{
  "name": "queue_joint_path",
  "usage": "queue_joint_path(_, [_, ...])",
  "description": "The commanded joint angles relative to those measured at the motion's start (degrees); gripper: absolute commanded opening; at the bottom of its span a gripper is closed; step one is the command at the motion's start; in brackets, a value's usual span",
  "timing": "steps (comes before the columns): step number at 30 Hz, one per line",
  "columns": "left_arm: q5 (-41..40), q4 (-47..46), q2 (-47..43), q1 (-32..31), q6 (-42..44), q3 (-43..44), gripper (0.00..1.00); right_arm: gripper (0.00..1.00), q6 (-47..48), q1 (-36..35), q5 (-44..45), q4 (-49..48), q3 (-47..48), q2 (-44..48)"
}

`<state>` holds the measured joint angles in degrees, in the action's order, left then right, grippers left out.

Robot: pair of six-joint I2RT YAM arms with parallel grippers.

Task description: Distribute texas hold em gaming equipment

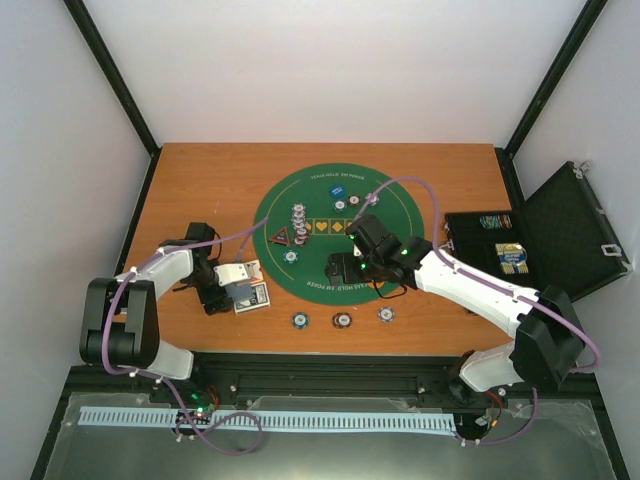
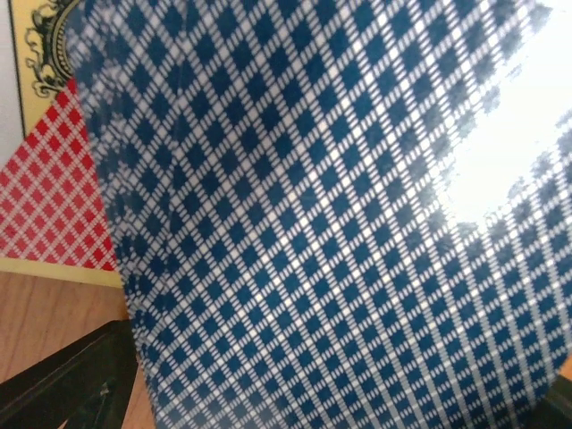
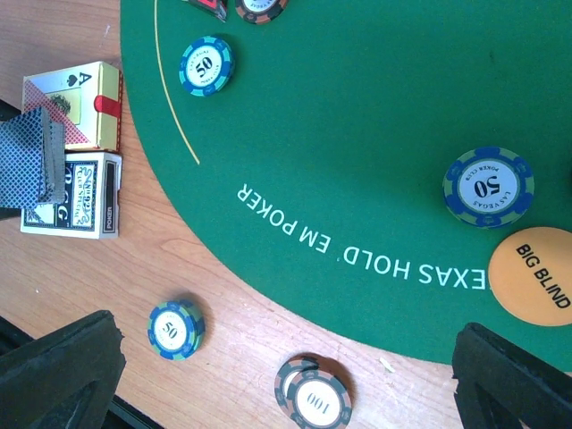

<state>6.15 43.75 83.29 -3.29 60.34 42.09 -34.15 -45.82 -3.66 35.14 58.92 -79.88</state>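
**Playing cards at the left arm, chips waiting mid-table**

Playing cards (image 2: 340,223) with blue diamond backs fill the left wrist view. They stand between the fingers of the left gripper (image 1: 222,290), just over two card boxes (image 3: 85,201) on the table (image 1: 190,200). Whether the fingers are clamped on them I cannot tell. To deal well, pinch squarely on one edge, take few cards, and lift clear of the boxes before swinging. Further right, striped chips (image 3: 176,329) lie beside the green mat (image 3: 357,134). The right gripper (image 1: 343,270) hovers over the mat, spread wide and empty.

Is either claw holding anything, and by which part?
Blue-backed cards sit inside the left claw, but whether it grips them cannot be told. Right claw holds nothing.
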Motion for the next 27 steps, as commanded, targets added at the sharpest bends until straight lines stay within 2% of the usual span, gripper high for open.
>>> queue_joint_path(1, [-0.5, -1.8, 0.6, -0.3, -0.9, -0.6, 0.91, 1.00, -0.5, -0.8, 0.4, 1.3, 0.5, 1.1])
queue_joint_path(10, [-0.2, -1.6, -0.7, -0.3, -0.2, -1.4, 0.78, 1.00, -1.6, -0.8, -0.3, -0.2, -1.1, 1.1])
queue_joint_path(16, [0.6, -1.4, -1.1, -0.4, 0.3, -1.3, 0.77, 1.00, -1.7, -1.0, -0.3, -0.3, -1.3, 0.9])
queue_joint_path(20, [0.9, -1.0, -1.7, -0.4, 1.3, -1.5, 0.71, 1.00, -1.7, -1.0, -0.4, -0.6, -1.5, 0.8])
queue_joint_path(23, [0.8, -0.9, -2.1, -0.4, 1.7, -1.5, 0.63, 1.00, -2.1, -1.1, -1.0, -1.5, -2.0, 0.8])
queue_joint_path(27, [0.9, -1.4, -2.8, -0.4, 1.6, -1.7, 0.47, 1.00, -2.5, -1.1, -2.0, -2.7, -2.8, 0.8])
